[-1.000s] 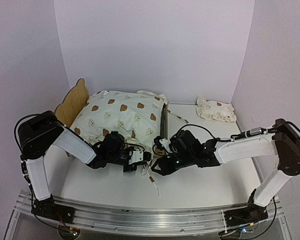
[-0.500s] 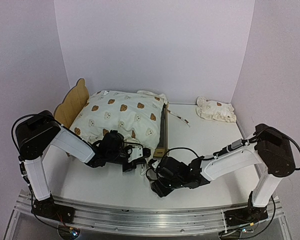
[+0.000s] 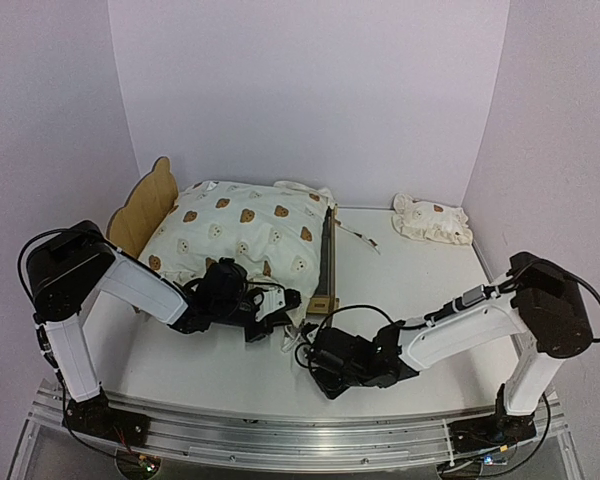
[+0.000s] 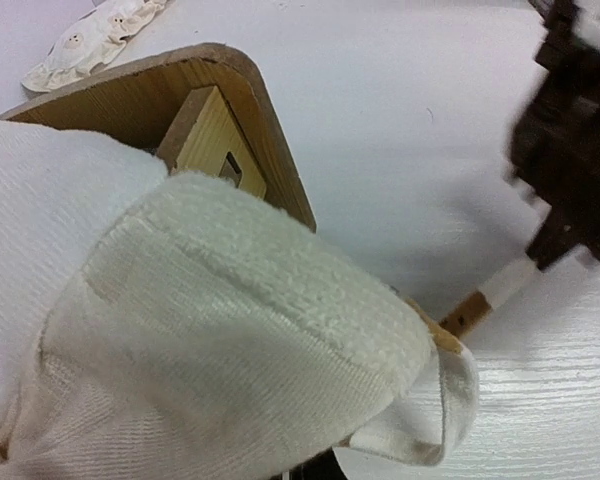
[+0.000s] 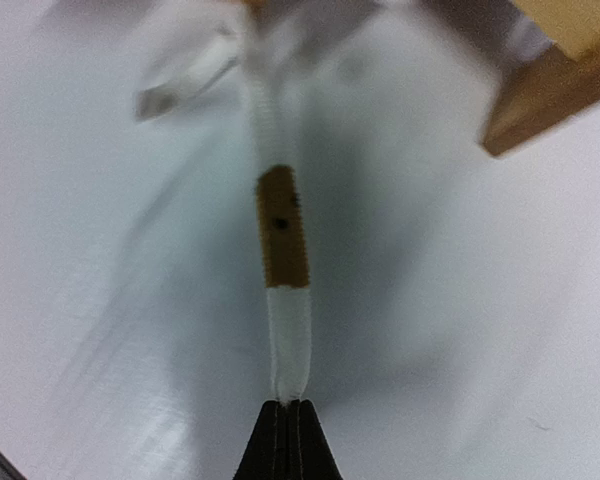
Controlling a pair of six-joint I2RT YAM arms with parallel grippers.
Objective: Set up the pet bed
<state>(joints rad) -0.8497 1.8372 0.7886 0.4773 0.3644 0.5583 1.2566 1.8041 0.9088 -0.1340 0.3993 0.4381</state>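
The pet bed (image 3: 145, 202) stands at the back left, its bear-ear headboard to the left and its side rail (image 3: 326, 255) to the right. The cream bear-print cushion (image 3: 242, 232) lies on it. My left gripper (image 3: 283, 301) is at the cushion's near right corner; in the left wrist view that corner (image 4: 230, 350) covers the fingers, beside the plywood frame corner (image 4: 225, 120). My right gripper (image 3: 314, 358) (image 5: 289, 408) is shut on the end of a white tie string with a brown band (image 5: 281, 240), stretched low over the table.
The small ruffled bear-print pillow (image 3: 432, 220) lies at the back right. Another tie string (image 3: 356, 234) trails on the table to the right of the rail. White walls close the back and sides.
My right gripper has moved from beside the rail's near end towards the table's front, going down open to the tie string's end and just closing on it. My left gripper has stayed at the cushion corner.
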